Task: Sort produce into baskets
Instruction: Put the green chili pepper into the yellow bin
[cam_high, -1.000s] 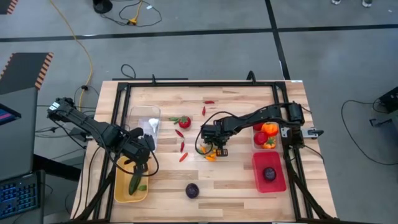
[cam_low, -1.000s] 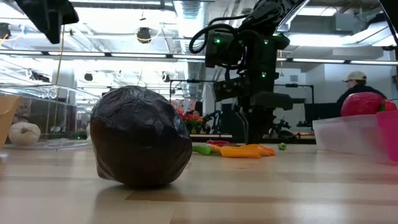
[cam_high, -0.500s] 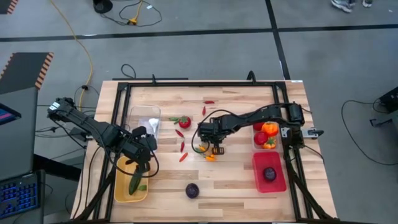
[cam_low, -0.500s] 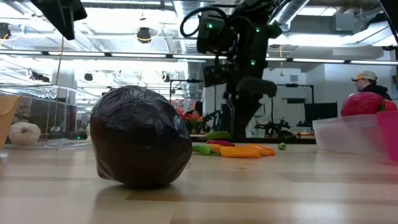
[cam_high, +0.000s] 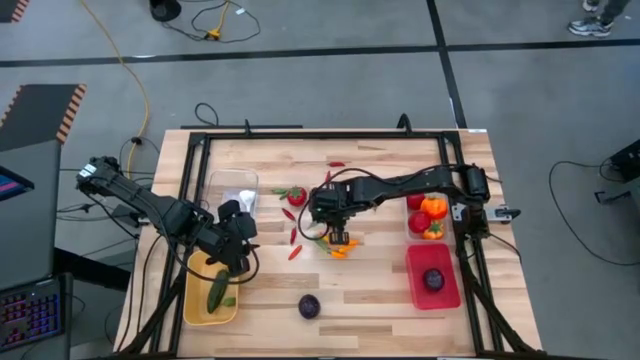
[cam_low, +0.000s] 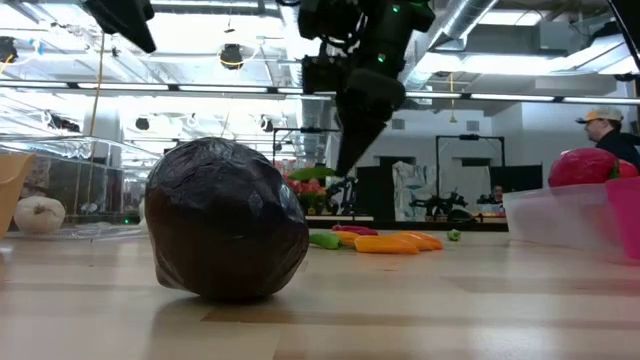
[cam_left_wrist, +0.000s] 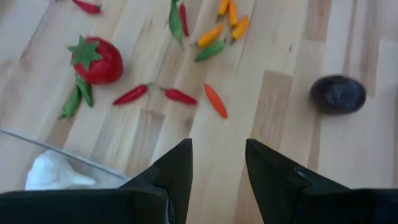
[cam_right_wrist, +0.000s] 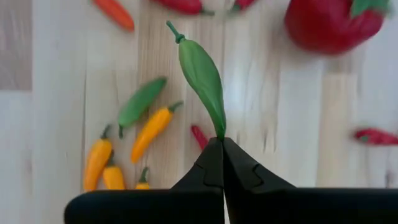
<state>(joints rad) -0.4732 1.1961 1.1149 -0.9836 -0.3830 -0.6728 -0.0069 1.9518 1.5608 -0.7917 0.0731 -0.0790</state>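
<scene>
My right gripper (cam_right_wrist: 221, 147) hangs above the middle of the table, shut on a thin green chilli (cam_right_wrist: 203, 73), also seen in the low view (cam_low: 312, 173). Below it lie several loose chillies, orange (cam_right_wrist: 151, 130) and green (cam_right_wrist: 140, 99), and a red tomato (cam_high: 297, 196). My left gripper (cam_left_wrist: 217, 158) stands open with nothing between its fingers, above the far end of the yellow basket (cam_high: 192, 300), which holds a green vegetable (cam_high: 217, 291). A dark purple round (cam_high: 309, 306) rests on the table near the front edge. My right gripper pinches the green chilli by the pointed end opposite its stem (cam_right_wrist: 219, 132), only at the tips of its two fingers. The fingers slant down from above. The chilli sticks out beyond them, stem end (cam_right_wrist: 172, 27) farthest off, lifted clear of the table.
A clear bin (cam_high: 240, 182) at the left holds white garlic (cam_left_wrist: 55, 175). At the right, another clear bin (cam_high: 410, 232) holds orange peppers and a tomato, and the red basket (cam_high: 415, 285) holds a purple round. Red chillies (cam_high: 292, 238) lie scattered mid-table. A person shows beyond the table.
My right gripper, shut throughout, has risen from the pile of chillies and drifted a little toward the table's left, lifting the green chilli clear of the table. My left gripper has tipped up somewhat over the yellow basket, staying open.
</scene>
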